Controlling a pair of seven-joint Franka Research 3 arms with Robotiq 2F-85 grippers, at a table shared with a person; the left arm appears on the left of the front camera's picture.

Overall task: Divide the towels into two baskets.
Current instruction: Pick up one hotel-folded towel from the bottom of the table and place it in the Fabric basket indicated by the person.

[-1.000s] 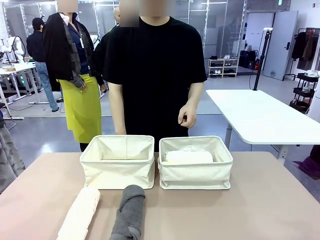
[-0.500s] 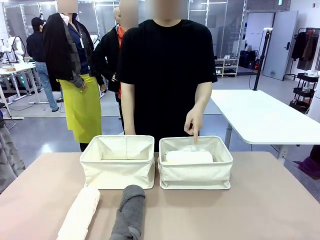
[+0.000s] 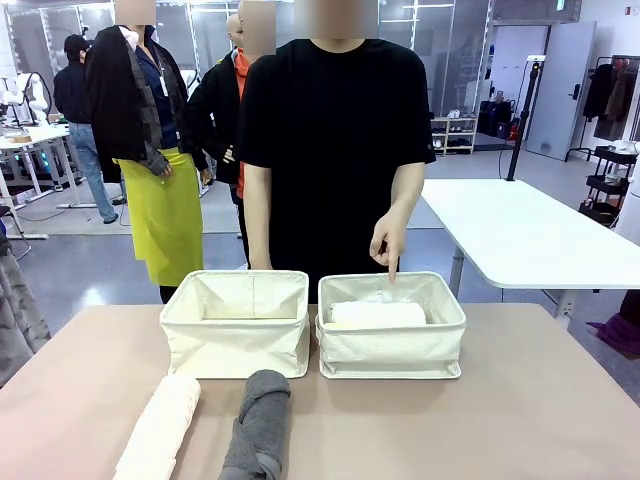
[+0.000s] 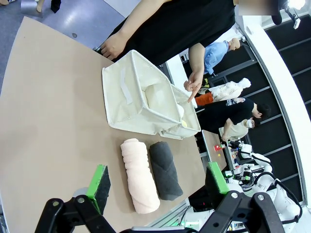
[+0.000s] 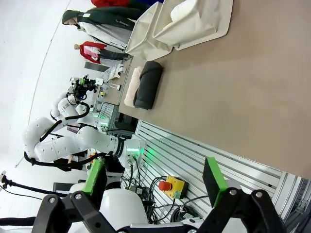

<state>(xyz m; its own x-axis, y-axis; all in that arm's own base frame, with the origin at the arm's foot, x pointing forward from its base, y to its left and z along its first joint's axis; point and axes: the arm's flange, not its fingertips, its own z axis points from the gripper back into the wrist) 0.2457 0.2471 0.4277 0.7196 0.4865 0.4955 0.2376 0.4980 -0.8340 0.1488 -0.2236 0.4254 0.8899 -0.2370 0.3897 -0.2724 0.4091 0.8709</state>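
Observation:
Two cream baskets stand side by side at the table's far side, the left basket [image 3: 235, 335] with nothing showing inside and the right basket [image 3: 392, 345] holding a rolled white towel [image 3: 378, 314]. A pale pink towel [image 3: 160, 425] and a dark grey towel [image 3: 258, 425] lie side by side on the table in front of the left basket. The left wrist view shows both rolls, pink towel [image 4: 139, 174] and grey towel [image 4: 164, 170], beyond my open left gripper [image 4: 158, 179]. My right gripper [image 5: 154, 175] is open too, hanging off the table's edge, far from the grey towel [image 5: 148, 85].
A person in black stands behind the baskets, one hand [image 3: 388, 243] pointing a finger down into the right basket. A white table [image 3: 520, 235] stands at the back right. Bare tabletop [image 3: 520, 420] lies to the right of the towels.
The person has stepped slightly right and brought a hand over the right basket, finger pointing down into it. Towels, baskets and both grippers have not moved.

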